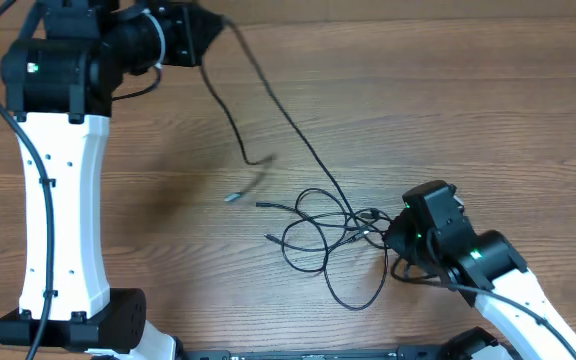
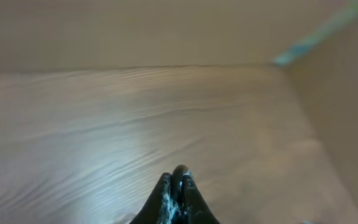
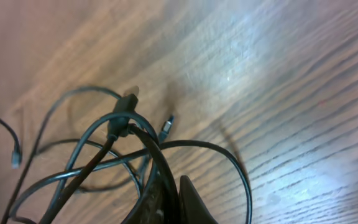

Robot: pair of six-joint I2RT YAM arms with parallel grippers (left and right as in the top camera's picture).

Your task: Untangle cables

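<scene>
Sprawling cables (image 1: 351, 222) near table (image 1: 468, 100) front edge

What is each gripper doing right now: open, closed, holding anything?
Left gripper: closed, holding strands of the thin black cables.
Right gripper: closed on the tangled part of the same cables.

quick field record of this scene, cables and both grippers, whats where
surface: wooden table
cables: thin black cords in a loose tangle, right of the table's middle
taut strand: runs from the tangle up to the left gripper
left gripper: shut, holding a strand of the cables above the table
right gripper: shut on the tangle's right edge
plug tips: lying loose left of the tangle
</scene>
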